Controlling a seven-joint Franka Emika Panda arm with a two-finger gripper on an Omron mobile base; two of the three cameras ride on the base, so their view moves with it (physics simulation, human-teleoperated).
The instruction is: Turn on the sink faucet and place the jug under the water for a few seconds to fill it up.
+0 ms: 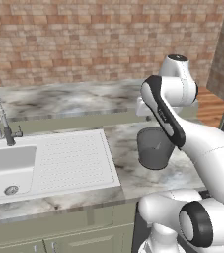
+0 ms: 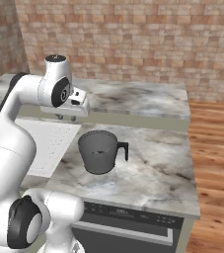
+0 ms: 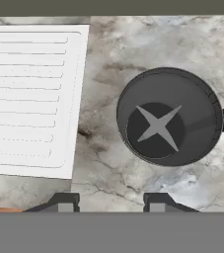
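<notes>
Marble-patterned countertop point(image 2: 153, 168) carries the dark grey, bucket-like jug point(image 2: 99, 150), which stands upright with its wide mouth up and its small handle pointing away from the light grey-white sink point(image 1: 44, 163), just beside the ribbed draining board point(image 3: 29, 94). Gripper point(image 3: 111, 203) hangs above the counter, its two dark fingertips point(image 3: 64, 202) parted with nothing between them, apart from the jug. Tall chrome spring-neck sink faucet point(image 1: 1, 118) stands behind the basin, well apart from the jug
</notes>
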